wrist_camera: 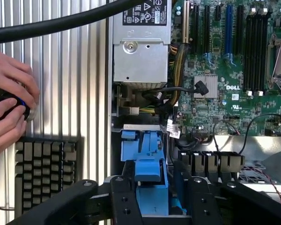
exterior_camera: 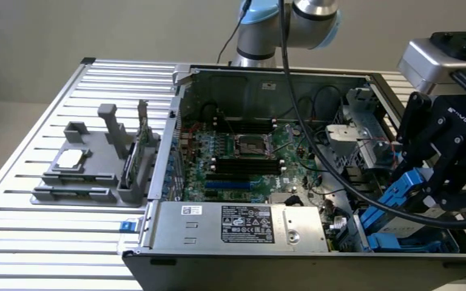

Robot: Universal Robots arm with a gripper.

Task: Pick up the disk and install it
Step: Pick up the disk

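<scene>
The black claw (wrist_camera: 157, 183) straddles the bright-blue-framed disk (wrist_camera: 147, 152) inside the open grey computer case (exterior_camera: 266, 79); whether it grips, I cannot tell.

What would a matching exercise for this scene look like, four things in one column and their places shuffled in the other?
1. blue-framed silver-grey hard disk
2. grey labelled metal power-supply box
3. small silver-white square chip
4. black keyboard

A. on the grey plastic holder outside the open computer case
B. beside a person's hand
C. at the end effector, in the case's corner
D. against the case wall nearest the exterior camera

Pairs: 1-C, 2-D, 3-A, 4-B.
</scene>
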